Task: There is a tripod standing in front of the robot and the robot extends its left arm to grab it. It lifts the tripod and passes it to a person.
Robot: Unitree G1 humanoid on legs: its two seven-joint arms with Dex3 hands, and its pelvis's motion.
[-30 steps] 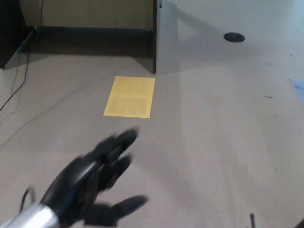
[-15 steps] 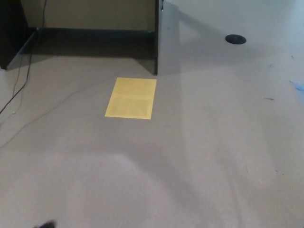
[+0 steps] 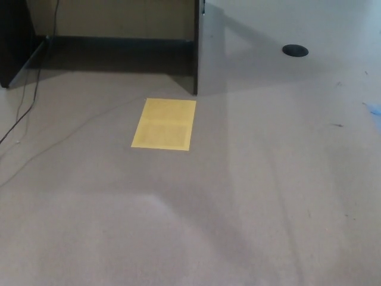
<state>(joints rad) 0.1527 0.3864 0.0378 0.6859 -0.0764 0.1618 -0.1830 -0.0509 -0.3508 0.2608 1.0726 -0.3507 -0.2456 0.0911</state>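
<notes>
No tripod shows in the head view, and neither of my hands is in the picture. The view holds grey floor with a yellow rectangular sheet (image 3: 164, 124) lying flat a little left of centre. No person is visible.
A dark partition edge (image 3: 194, 47) stands upright behind the yellow sheet, with a dark baseboard (image 3: 113, 40) along the back wall. A thin cable (image 3: 27, 98) trails over the floor at the left. A round black disc (image 3: 295, 50) sits in the floor at the back right.
My left hand, open over the floor at the lower left a second ago, has dropped out of the picture. The camera has shifted very slightly.
</notes>
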